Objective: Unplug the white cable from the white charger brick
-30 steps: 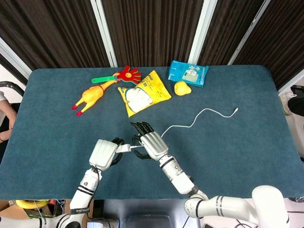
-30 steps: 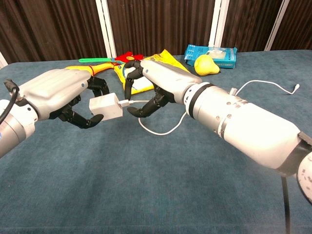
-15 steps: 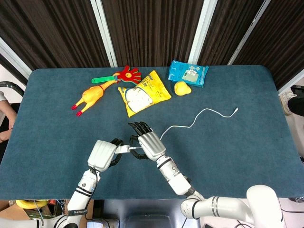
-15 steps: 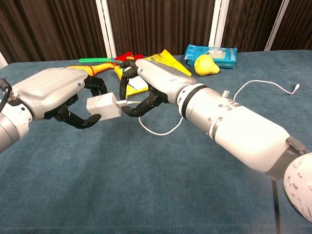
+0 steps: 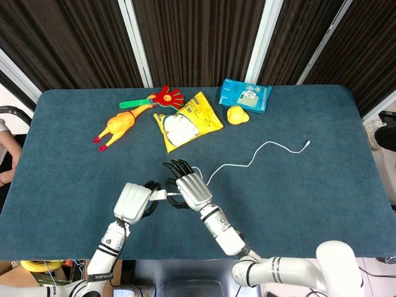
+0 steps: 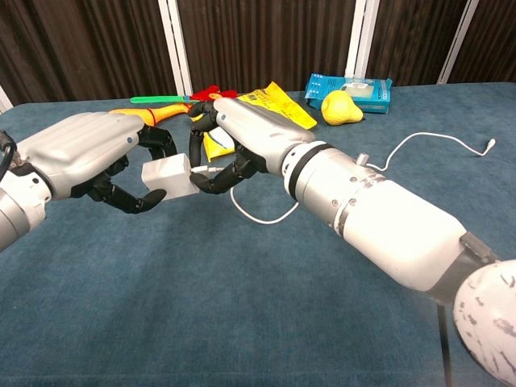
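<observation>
My left hand (image 6: pixel 89 153) (image 5: pixel 134 201) grips the white charger brick (image 6: pixel 165 176) (image 5: pixel 159 195) a little above the blue table, its socket face turned toward my right hand. The white cable (image 6: pixel 419 139) (image 5: pixel 260 148) is plugged into that face. From there it runs in a loop across the cloth to its free end at the right. My right hand (image 6: pixel 242 133) (image 5: pixel 189 189) is up against the brick, fingers curled round the cable's plug (image 6: pixel 207 170), thumb below it.
At the back of the table lie a rubber chicken (image 5: pixel 117 129), a red hand-shaped clapper (image 5: pixel 167 97), a yellow snack bag (image 5: pixel 187 120), a blue packet (image 5: pixel 245 94) and a yellow toy fruit (image 5: pixel 237 115). The near table edge (image 5: pixel 185 257) runs just behind both wrists.
My right hand has slid left along the cable until its fingers close round the plug at the brick. The left hand and brick have barely moved.
</observation>
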Robot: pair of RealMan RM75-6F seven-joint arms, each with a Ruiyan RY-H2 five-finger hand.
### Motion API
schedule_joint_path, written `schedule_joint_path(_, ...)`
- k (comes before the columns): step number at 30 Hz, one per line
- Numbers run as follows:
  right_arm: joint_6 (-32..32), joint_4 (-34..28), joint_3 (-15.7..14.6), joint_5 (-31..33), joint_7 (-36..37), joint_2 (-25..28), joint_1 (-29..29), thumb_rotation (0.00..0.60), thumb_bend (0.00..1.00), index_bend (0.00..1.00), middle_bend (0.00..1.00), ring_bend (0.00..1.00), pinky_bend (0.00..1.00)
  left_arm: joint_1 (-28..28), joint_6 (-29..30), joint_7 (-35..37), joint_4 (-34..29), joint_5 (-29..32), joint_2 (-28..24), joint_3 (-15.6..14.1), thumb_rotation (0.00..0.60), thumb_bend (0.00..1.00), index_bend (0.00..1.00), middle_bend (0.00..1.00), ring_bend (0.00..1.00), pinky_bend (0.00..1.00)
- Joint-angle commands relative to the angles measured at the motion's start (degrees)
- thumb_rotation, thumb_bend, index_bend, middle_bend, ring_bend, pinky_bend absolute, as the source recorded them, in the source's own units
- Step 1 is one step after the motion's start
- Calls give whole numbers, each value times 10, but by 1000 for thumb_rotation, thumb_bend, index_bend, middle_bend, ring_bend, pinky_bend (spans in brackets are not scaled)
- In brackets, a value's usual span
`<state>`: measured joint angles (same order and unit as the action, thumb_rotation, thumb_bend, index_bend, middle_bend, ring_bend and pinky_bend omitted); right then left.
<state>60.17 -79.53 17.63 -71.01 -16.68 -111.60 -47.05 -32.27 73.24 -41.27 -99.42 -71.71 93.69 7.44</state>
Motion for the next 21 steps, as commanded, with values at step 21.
schedule_joint_path(21, 18, -38, -7, 22, -65, 40, 10, 600, 588, 810, 276, 60, 0, -5, -11, 27, 11, -16, -17, -1, 600, 621, 727, 780, 1000, 1000)
